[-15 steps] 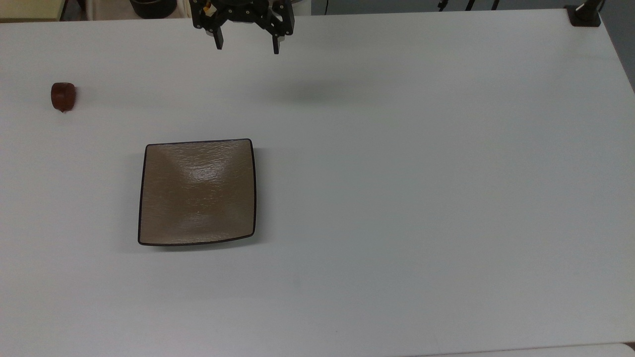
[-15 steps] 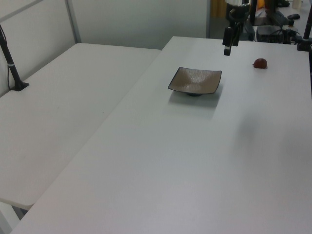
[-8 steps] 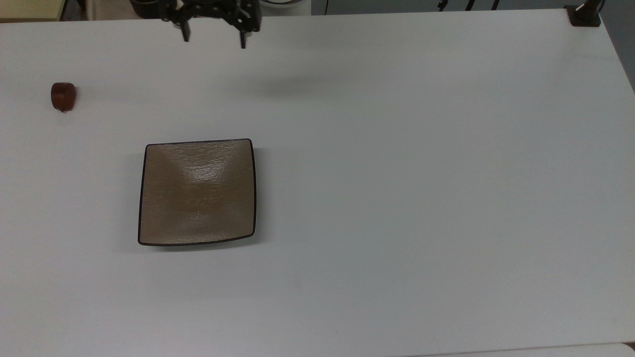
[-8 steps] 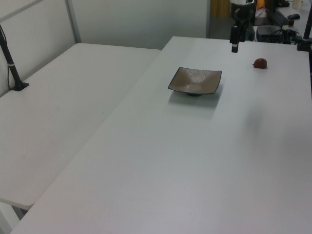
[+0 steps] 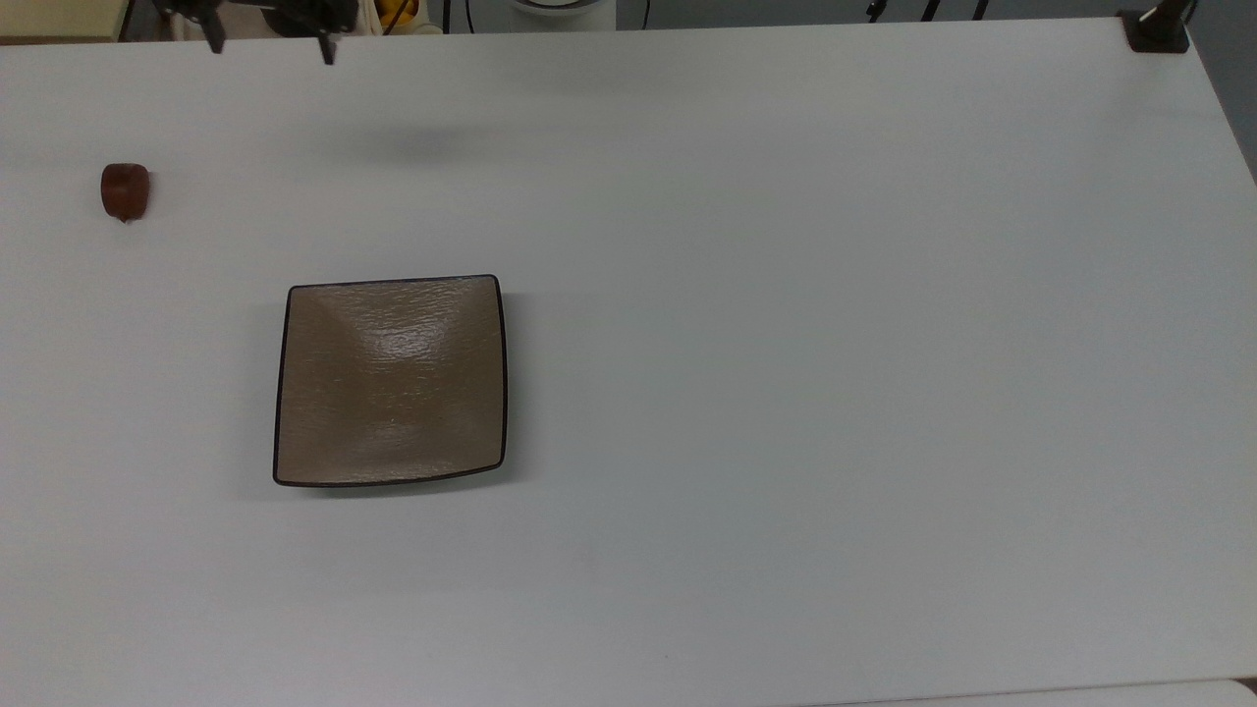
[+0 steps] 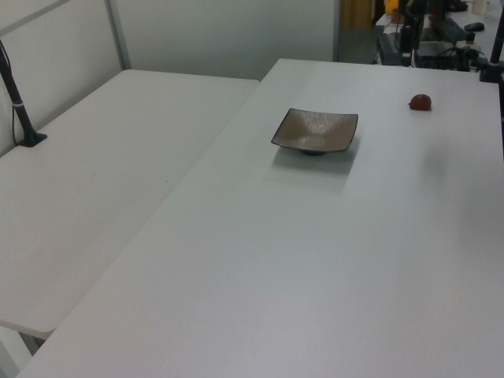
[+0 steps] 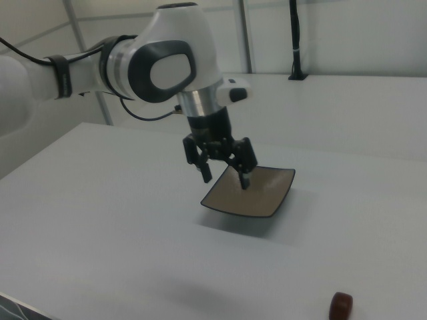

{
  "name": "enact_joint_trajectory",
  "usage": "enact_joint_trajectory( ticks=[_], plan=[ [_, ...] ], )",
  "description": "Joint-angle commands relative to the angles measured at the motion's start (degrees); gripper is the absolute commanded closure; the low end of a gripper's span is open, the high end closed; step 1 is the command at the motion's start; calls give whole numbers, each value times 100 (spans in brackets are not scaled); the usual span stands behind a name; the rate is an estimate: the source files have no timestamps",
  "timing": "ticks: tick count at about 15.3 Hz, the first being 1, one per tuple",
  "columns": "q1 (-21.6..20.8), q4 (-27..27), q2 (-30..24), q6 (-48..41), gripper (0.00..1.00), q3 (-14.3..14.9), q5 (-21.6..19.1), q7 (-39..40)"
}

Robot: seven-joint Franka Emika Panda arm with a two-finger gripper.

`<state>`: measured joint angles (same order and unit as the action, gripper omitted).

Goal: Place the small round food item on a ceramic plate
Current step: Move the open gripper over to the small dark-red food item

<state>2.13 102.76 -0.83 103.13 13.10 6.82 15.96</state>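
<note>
Gripper [image 7: 225, 179] hangs above white table [image 5: 786, 344], fingers spread wide, holding nothing, touching nothing. Small round food item [image 5: 125, 190] sits well apart from ceramic plate [image 5: 391, 381].

Arm is extended in from the right view's left, wrist pointed down; gripper [image 7: 225, 172] is held in the air, fingers [image 7: 245, 179] spread apart, nothing gripped.

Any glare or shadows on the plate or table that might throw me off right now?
Top view: bright glare patch on the ceramic plate, and a soft claw shadow on the table well clear of it. Right view: the plate casts a dim shadow in front.
</note>
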Motion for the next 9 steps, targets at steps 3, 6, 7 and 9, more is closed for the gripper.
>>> enact_joint_trajectory(
  ticks=[3, 6, 7, 9],
  plan=[
    [138, 262, 30, 997, 0, 623, 101, 689],
    [393, 253, 372, 1516, 0, 623, 92, 716],
    [490, 253, 487, 1718, 0, 623, 92, 716],
    [604, 306, 741, 2174, 0, 614, 83, 698]
  ],
)
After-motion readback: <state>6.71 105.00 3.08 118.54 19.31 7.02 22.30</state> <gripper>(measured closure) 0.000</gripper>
